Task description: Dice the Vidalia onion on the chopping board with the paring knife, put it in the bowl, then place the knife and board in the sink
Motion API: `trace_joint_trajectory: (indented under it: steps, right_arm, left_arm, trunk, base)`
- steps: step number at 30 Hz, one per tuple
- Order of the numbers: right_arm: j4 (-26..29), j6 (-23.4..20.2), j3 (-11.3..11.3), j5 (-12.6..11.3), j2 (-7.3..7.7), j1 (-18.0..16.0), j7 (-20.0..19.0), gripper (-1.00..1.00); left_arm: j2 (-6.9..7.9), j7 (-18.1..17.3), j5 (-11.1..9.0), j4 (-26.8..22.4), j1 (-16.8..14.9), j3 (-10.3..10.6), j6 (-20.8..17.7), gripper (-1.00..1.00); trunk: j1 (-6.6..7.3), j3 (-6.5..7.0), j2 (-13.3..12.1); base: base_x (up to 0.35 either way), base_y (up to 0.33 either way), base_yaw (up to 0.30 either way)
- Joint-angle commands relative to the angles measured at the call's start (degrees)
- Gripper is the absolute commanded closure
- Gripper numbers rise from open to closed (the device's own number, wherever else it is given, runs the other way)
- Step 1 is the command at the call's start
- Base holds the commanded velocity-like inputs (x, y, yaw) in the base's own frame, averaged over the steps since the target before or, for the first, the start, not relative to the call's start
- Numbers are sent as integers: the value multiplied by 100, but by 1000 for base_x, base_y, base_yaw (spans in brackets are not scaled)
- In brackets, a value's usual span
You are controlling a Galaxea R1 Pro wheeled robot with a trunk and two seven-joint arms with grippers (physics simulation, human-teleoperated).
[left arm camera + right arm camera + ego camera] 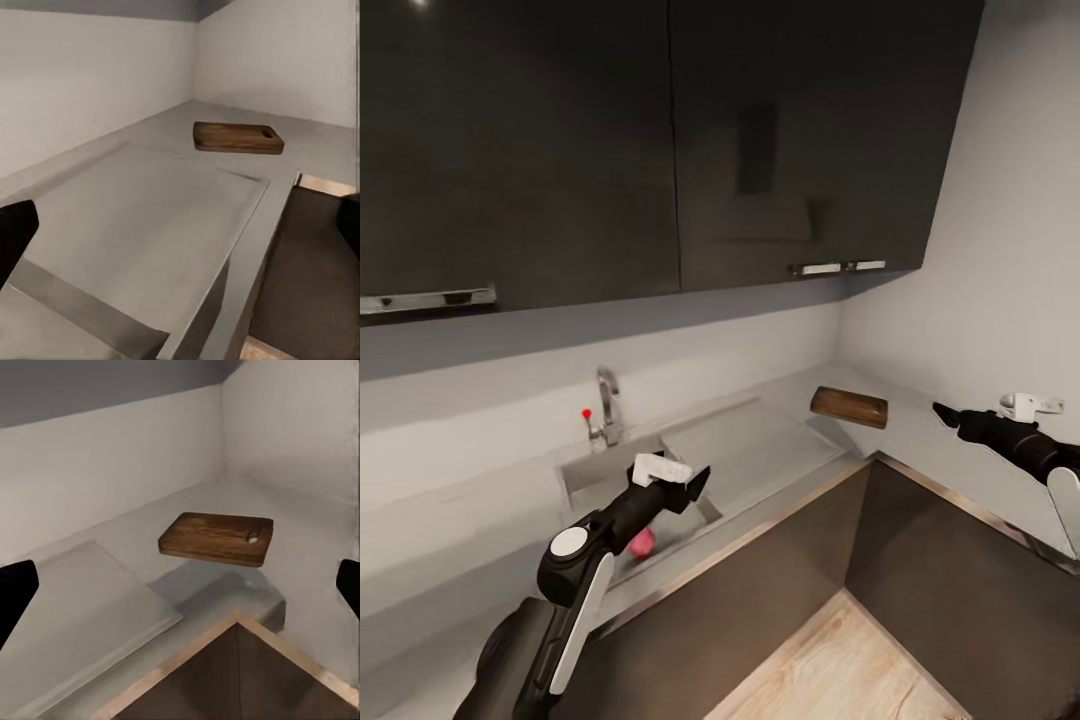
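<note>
Left tool (695, 487) hangs over the sink (585, 480), right above the basin's front rim, its fingers spread apart and empty. Just under that arm, down in the basin, sits a small pinkish-red lump (643, 543), partly hidden by the forearm; too blurred to name for sure. Behind the left tool stands the curved chrome tap (607, 402) with its red dot, up against the pale backsplash. Beyond the tool's tips stretches the flat drainboard (752, 447), bare metal.

Further on past the drainboard, in the corner of the bench (460, 540), lies the chopping board (849, 406), dark wood, slot handle at its far end in the wrist views. In the left wrist view the chopping board (238, 138) sits well ahead of the open fingers; in the right wrist view the board (217, 538) lies ahead, between the two dark fingertips at the frame's edges, which stand wide apart.

Right tool (946, 414) is held above the bench's other wing, well apart from the board, pointing toward it, nothing in its grip. Dark glossy cabinets (660, 140) hang overhead.
</note>
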State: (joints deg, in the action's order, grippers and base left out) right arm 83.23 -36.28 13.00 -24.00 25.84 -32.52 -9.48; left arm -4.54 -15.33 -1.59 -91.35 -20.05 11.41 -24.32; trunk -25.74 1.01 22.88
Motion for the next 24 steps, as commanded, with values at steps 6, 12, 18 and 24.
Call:
trace_joint_trajectory:
  steps: [6,12,18,24]
  right_arm:
    - [1,-28,10,1,0,0,-27,-100]
    - [1,-28,10,1,0,0,-27,-100]
    - [1,-28,10,1,0,0,-27,-100]
    - [1,-28,10,1,0,0,-27,-100]
  left_arm:
    - [-3,-14,-18,-6,-2,-7,-46,-100]
    - [-3,-14,-17,-6,-1,-7,-47,-100]
    - [-3,-14,-17,-2,-1,-15,-47,-100]
    - [-3,-14,-18,0,0,-16,-47,-100]
  trunk:
    - [-5,-3,4]
    - [-5,-3,4]
    - [-5,-3,4]
    - [-5,-3,4]
  base:
    - [229,-285,-244]
    - [239,-277,-234]
    - [273,-238,-221]
    - [318,-120,-172]
